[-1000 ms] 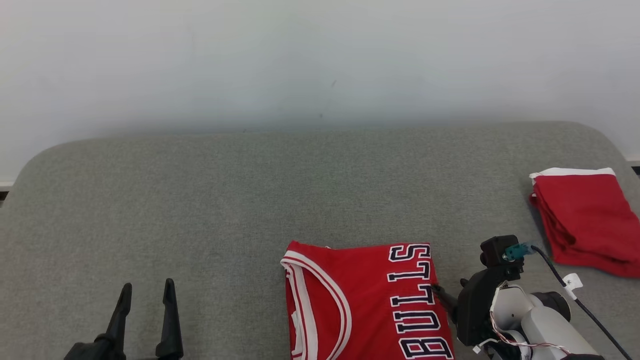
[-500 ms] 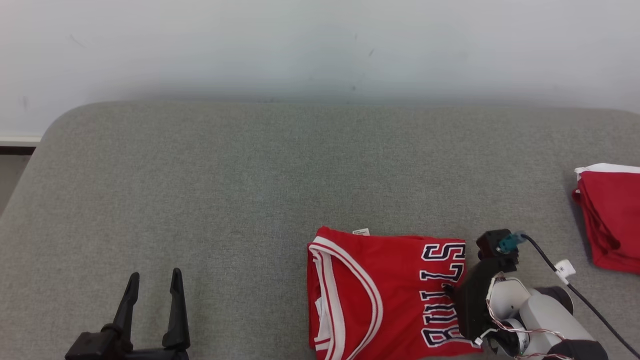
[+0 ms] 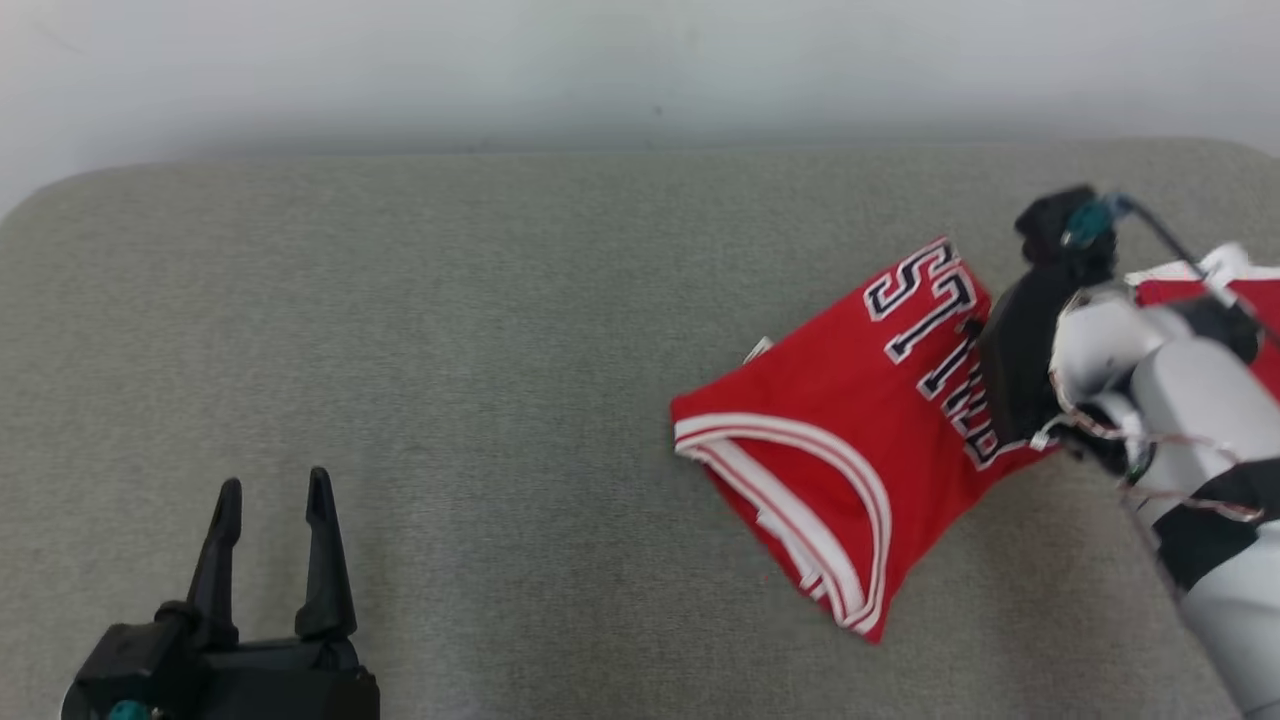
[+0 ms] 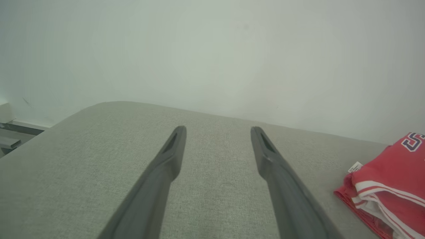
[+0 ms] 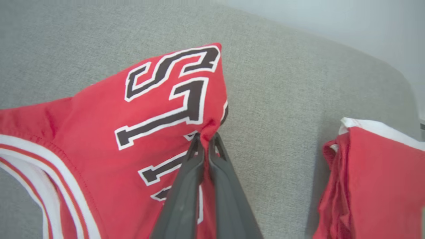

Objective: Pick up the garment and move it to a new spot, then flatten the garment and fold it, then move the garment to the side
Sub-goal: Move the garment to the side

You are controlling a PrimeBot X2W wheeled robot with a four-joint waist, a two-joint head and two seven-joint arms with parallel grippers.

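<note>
- Head: folded jersey (image 3: 850, 440) lies askew at the table's (image 3: 450, 350) right; right pincer (image 3: 972, 326) meets its lettered edge; left pincer (image 3: 275, 480) gapes, lower left.
- Left wrist: fingers (image 4: 166, 166) spread above table.
- Right wrist: fingers (image 5: 186, 192) clamp the jersey's edge, near a red pile (image 5: 372, 172).

On the red jersey (image 3: 840, 450), right of centre in my head view, I read dark, white-edged letters S, L, L; the rest is creased. Its white tag (image 4: 357, 167), at the left wrist view's right edge, is illegible.
</note>
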